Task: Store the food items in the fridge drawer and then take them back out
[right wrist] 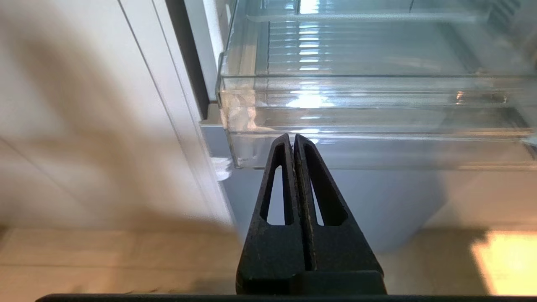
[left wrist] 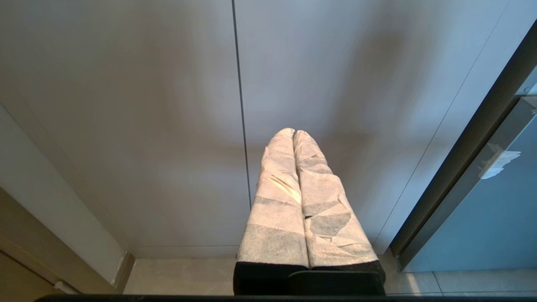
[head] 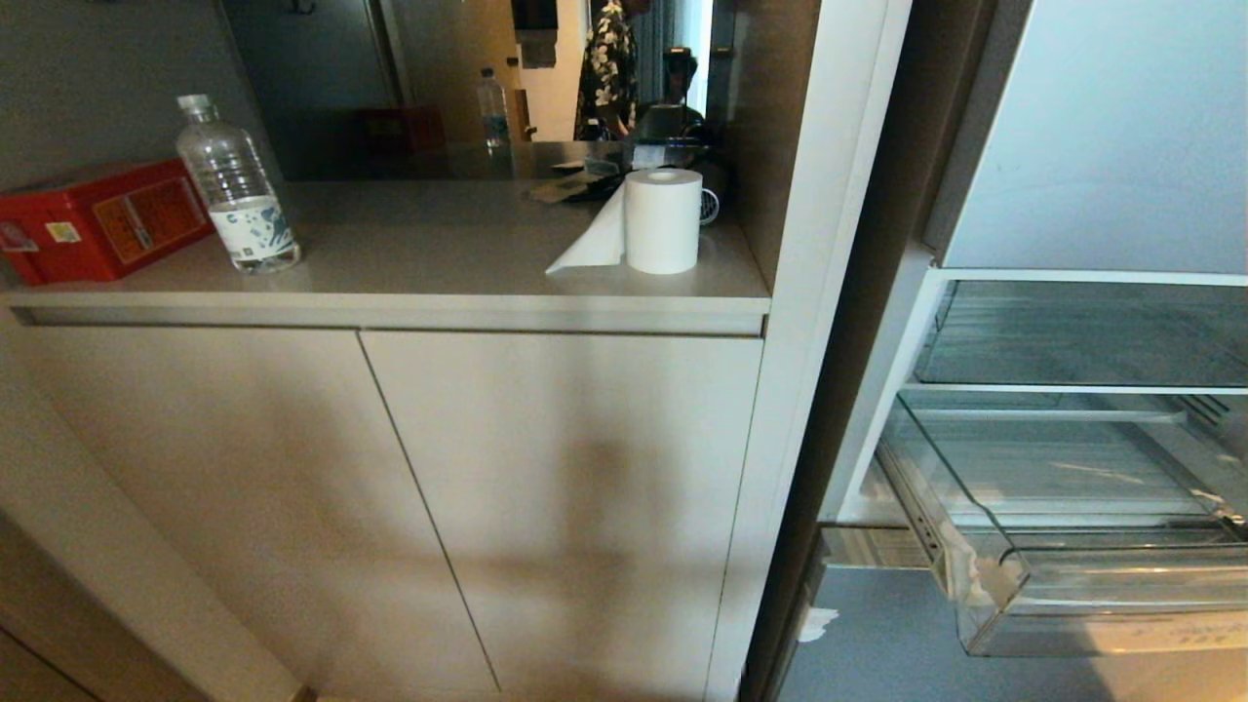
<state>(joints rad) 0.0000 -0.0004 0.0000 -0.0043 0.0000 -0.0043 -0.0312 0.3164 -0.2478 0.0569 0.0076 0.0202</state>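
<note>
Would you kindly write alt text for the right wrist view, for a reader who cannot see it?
The right gripper, its black jaws shut on nothing, points at the clear front lip of the pulled-out fridge drawer, whose ribbed floor shows no food. Pale cabinet doors stand beside the fridge.

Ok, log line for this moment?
fridge drawer: pulled out, no food visible | right gripper: shut, empty, before drawer front | left gripper: shut, parked by cabinet
</note>
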